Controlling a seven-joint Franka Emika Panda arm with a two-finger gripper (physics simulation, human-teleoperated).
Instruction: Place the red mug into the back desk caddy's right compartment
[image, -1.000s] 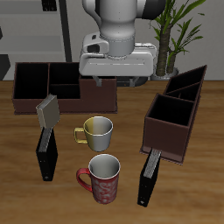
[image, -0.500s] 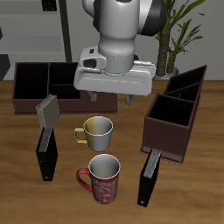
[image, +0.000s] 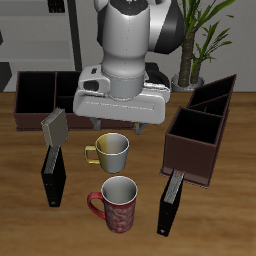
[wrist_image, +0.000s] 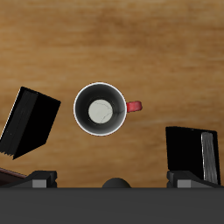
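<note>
The red mug (image: 120, 203) with a pale swirly pattern stands upright near the table's front edge, its handle toward the black book beside it. In the wrist view the red mug (wrist_image: 101, 108) shows its white inside and red handle. My gripper (image: 118, 125) is open and empty, hanging well above the table, over the mugs; its fingertips (wrist_image: 41, 179) stand wide apart. The back desk caddy (image: 20, 110) lies farther back, partly hidden behind my hand. Its left compartment (image: 35, 92), the large black-lined end section, shows empty.
A pale metallic mug (image: 110, 150) with a yellow handle stands just behind the red mug. A black book (image: 52, 178) with a grey one (image: 55, 128) above it, and another black book (image: 170, 205), flank the mugs. A second brown caddy (image: 195, 140) sits angled beside them.
My gripper has come forward from over the back caddy and lowered, and now hangs above the mugs. The mugs, books and caddies have not moved.
</note>
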